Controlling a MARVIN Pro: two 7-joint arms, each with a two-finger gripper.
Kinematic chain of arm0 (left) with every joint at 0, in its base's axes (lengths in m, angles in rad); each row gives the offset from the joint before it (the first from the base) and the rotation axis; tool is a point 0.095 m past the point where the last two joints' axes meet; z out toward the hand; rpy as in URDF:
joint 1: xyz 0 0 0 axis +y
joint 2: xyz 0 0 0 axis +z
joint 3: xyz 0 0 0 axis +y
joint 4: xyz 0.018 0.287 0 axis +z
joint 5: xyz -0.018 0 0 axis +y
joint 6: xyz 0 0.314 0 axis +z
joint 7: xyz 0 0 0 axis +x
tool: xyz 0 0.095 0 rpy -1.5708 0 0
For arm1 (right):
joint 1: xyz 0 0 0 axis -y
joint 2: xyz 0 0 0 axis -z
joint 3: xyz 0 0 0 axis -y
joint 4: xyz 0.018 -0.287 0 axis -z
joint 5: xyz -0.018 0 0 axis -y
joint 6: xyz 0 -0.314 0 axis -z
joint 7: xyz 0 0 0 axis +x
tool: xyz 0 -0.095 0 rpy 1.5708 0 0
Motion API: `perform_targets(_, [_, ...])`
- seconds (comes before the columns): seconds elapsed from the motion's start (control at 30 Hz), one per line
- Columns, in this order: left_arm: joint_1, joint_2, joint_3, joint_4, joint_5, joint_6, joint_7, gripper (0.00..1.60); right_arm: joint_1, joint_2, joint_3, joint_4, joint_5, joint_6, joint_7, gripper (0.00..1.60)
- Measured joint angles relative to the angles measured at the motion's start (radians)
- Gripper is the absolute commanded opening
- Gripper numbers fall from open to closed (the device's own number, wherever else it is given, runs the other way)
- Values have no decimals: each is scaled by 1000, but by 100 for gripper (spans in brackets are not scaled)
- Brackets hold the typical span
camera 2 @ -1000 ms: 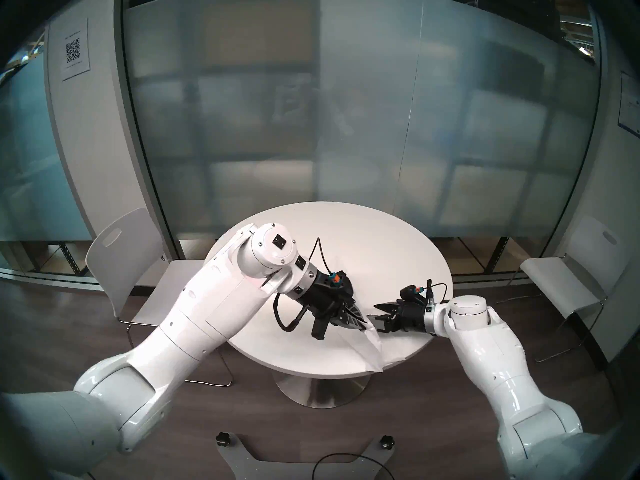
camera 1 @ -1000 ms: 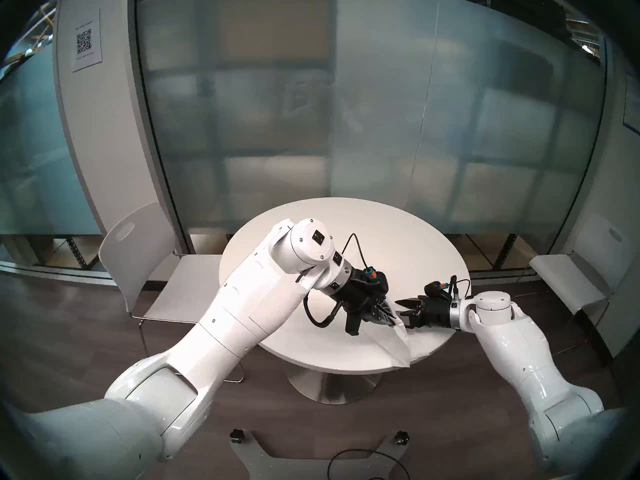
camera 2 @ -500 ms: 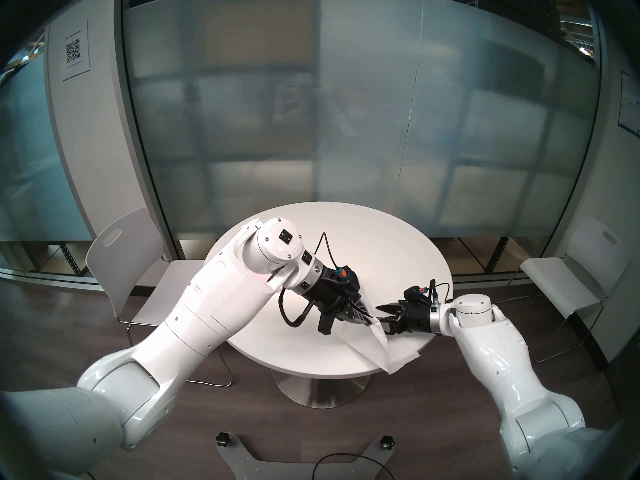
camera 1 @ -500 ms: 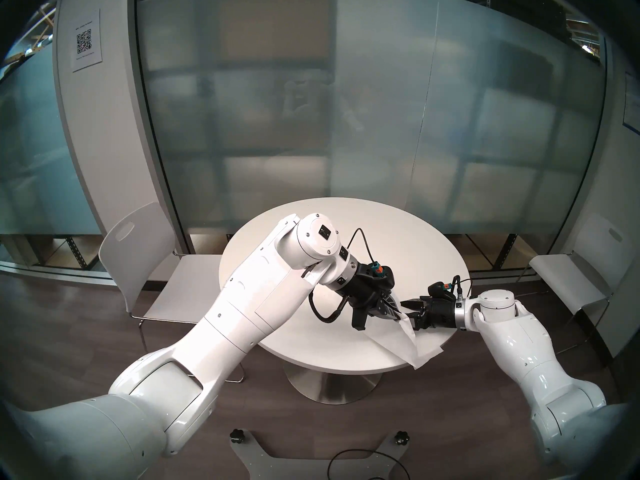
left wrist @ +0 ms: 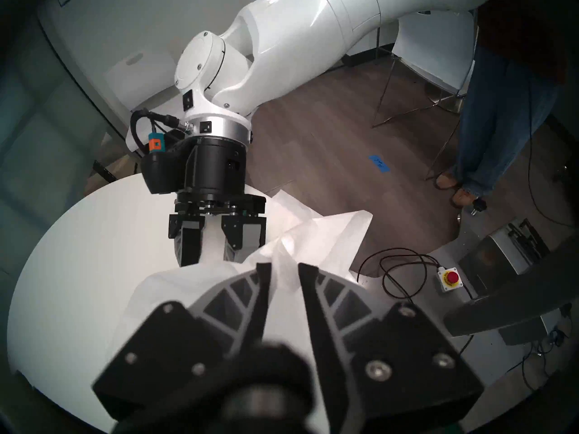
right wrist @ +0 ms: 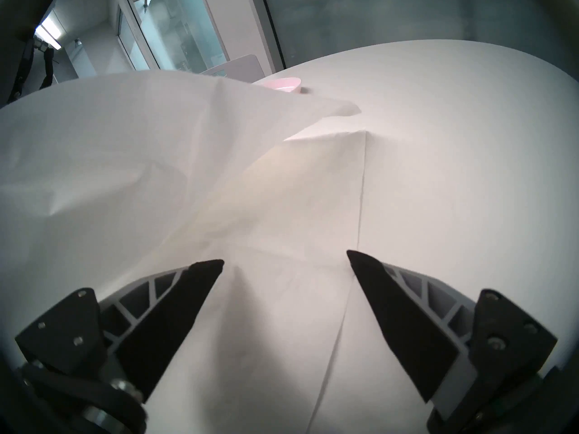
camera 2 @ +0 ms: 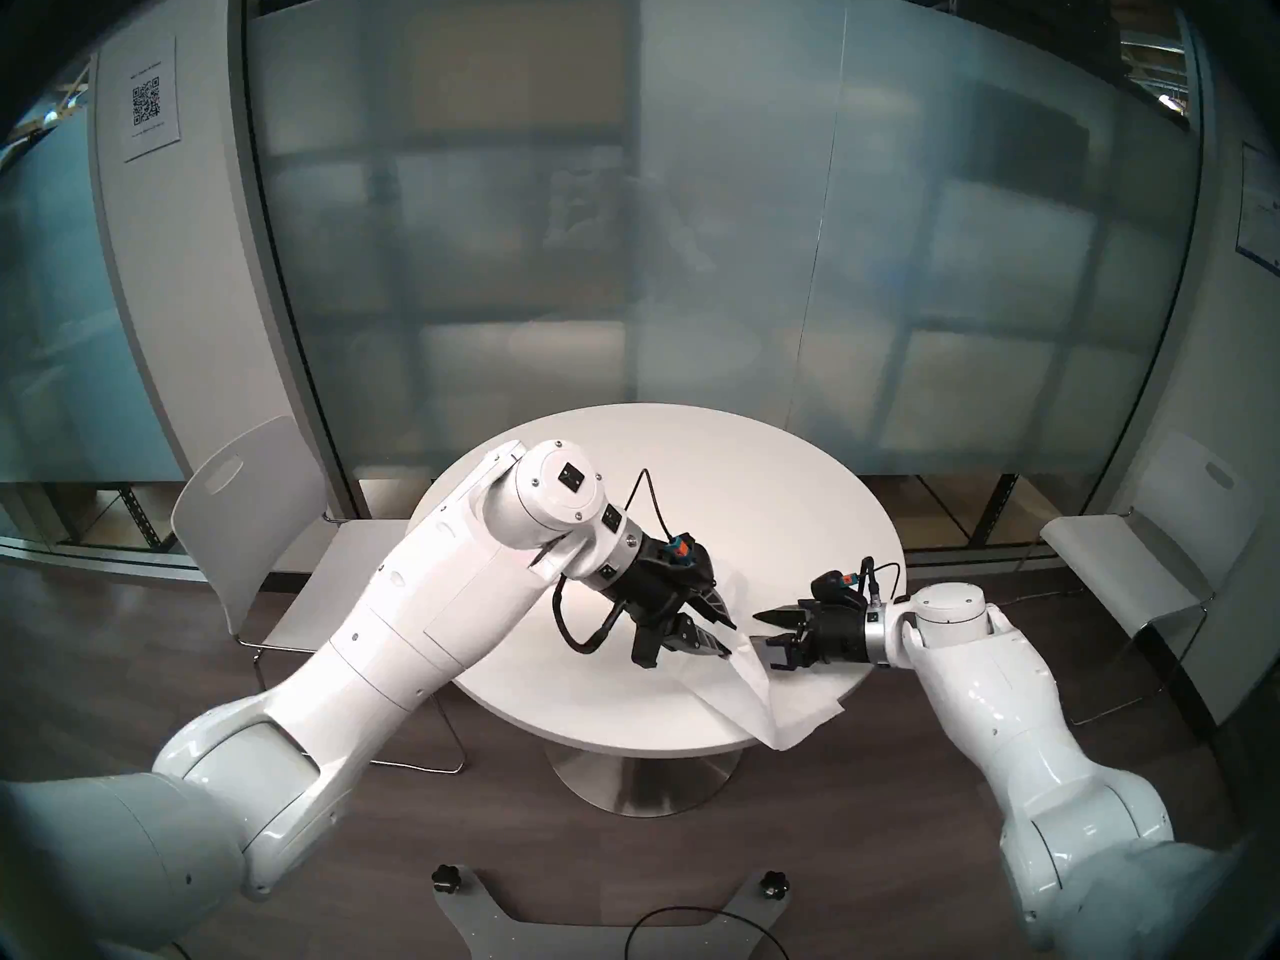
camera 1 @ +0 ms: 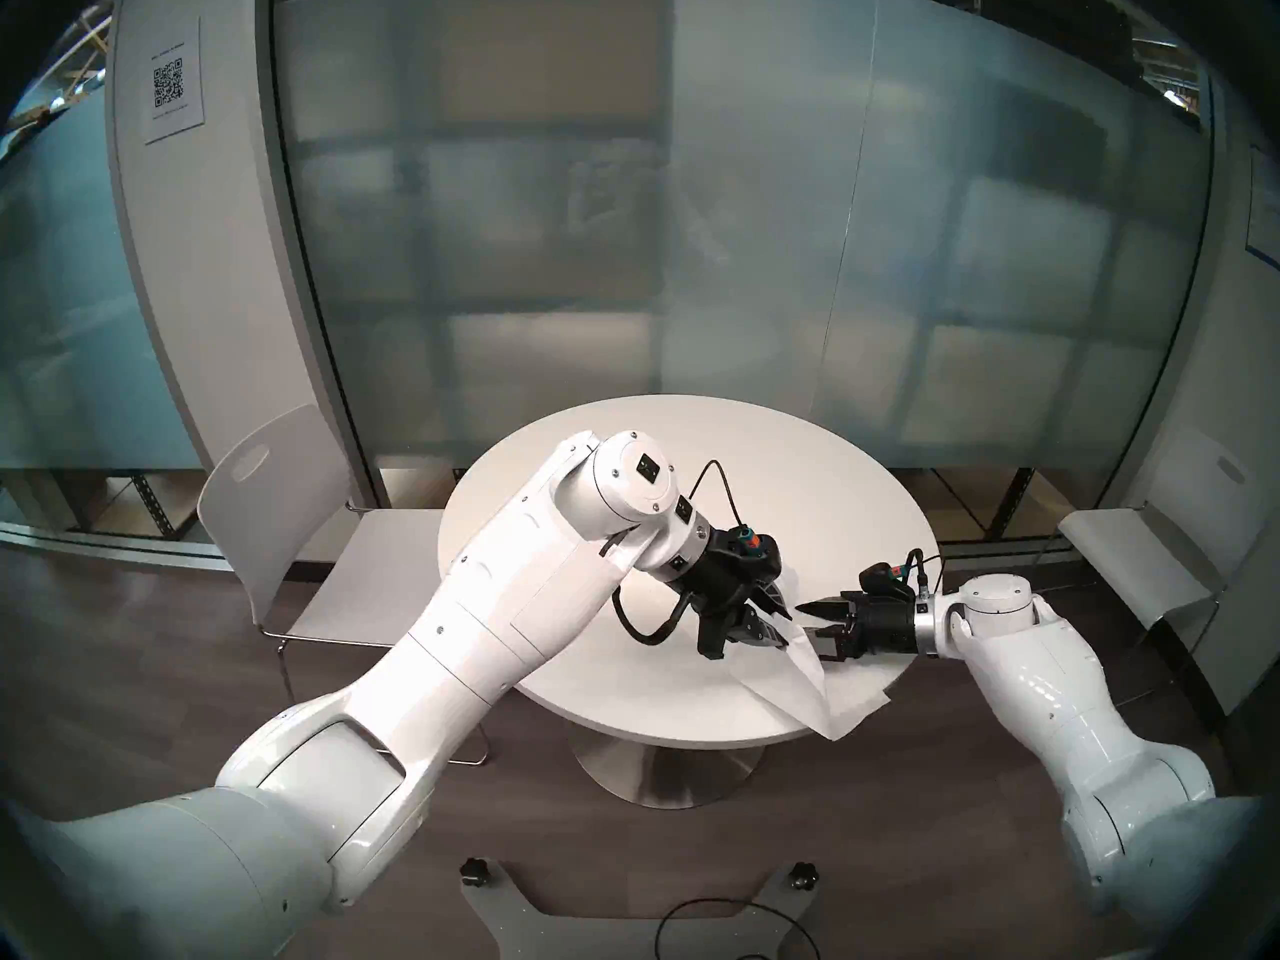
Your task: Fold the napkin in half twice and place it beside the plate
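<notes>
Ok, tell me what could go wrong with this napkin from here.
A corner of the napkin hangs past the table's near edge. If the left gripper loses the raised, bunched part, the sheet may slide off. The right gripper stands open over the flat layer, and closing there could wrinkle it instead of folding it cleanly. The raised flap also partly hides the plate.

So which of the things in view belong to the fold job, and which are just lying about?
Job:
- thin white paper napkin, one corner pinched by the left gripper
- small pale pink plate, mostly hidden behind the napkin
- right gripper, open over the napkin
- round white table

Lying about:
- white chairs
- red emergency-stop button box
- black floor cable
</notes>
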Motion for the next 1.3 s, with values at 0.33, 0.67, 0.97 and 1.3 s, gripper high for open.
perform_targets(0.33, [4,10,-11,-19,-12,3,-19,160,23,-1,-1,43,-9,-28,22,160])
perform_targets(0.67, [13,28,-24,-47,-26,20,-46,160,31,-1,3,58,-16,-42,19,160])
perform_targets(0.97, [14,28,-28,-48,-27,24,-44,160,-2,-1,22,9,-17,-23,-4,160])
perform_targets(1.3, [13,28,-31,-41,-27,27,-32,160,-47,-3,39,-60,-13,7,-43,160])
